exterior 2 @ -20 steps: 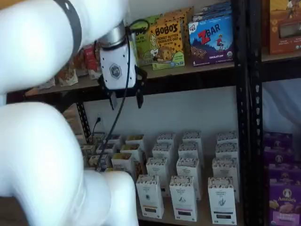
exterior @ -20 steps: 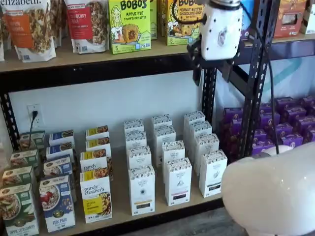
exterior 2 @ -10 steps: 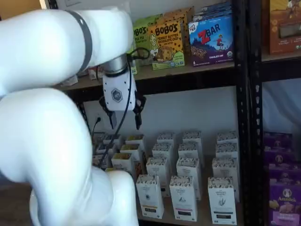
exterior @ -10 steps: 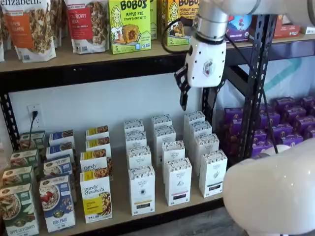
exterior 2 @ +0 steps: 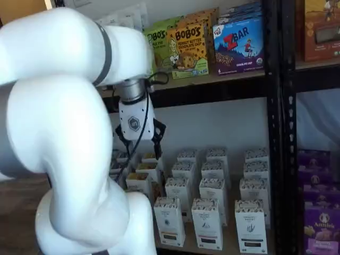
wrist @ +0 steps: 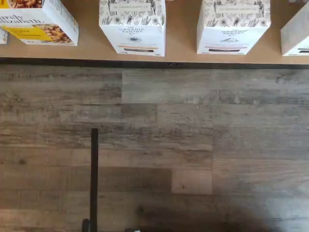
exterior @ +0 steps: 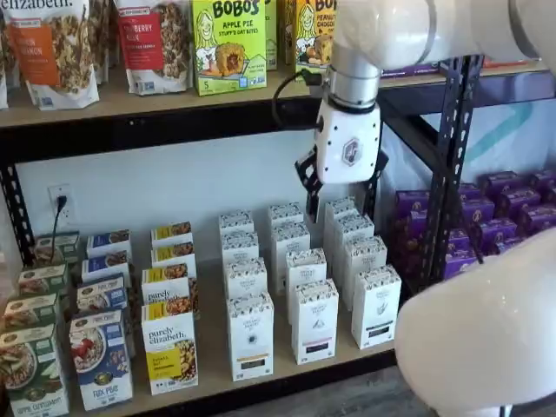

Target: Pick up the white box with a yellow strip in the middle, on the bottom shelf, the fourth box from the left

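Note:
The white box point(exterior: 250, 334) with a thin yellow strip stands at the front of the leftmost row of white cartons on the bottom shelf point(exterior: 213, 347). It also shows in a shelf view point(exterior 2: 170, 220) and in the wrist view point(wrist: 133, 24), right at the shelf's front edge point(wrist: 181, 34). My gripper point(exterior 2: 141, 144) hangs in the air in front of the shelf, well apart from the box. Its two black fingers show a plain gap and hold nothing. It also shows in a shelf view point(exterior: 341, 189).
Alike white cartons point(exterior: 314, 320) stand to the right of the box, and a purely elizabeth box point(exterior: 169, 352) to its left. The upper board carries Bobo's boxes point(exterior: 228, 43). A black upright point(exterior: 447, 156) and purple boxes point(exterior: 504, 217) stand to the right. The wrist view shows wood floor point(wrist: 159, 145).
The gripper has come down from upper-board height and moved left in a shelf view, now hanging over the floor in front of the shelf. The boxes have not moved.

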Robot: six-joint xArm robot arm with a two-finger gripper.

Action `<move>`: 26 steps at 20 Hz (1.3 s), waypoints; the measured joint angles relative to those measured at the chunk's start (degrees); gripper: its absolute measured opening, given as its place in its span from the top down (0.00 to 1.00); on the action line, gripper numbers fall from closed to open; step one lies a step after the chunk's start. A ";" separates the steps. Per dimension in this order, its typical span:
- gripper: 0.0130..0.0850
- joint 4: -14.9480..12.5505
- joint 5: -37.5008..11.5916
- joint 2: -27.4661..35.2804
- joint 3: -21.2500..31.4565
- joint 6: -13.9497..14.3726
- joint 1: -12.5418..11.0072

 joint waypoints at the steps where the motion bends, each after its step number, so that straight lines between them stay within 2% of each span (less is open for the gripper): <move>1: 0.00 -0.06 -1.04 0.63 0.34 0.24 0.25; 5: 0.00 -0.93 -5.22 2.65 1.65 1.32 1.09; 18: 0.00 -0.41 -13.56 12.28 2.66 0.09 0.30; 26: 0.00 -0.16 -20.62 18.61 3.35 0.55 1.19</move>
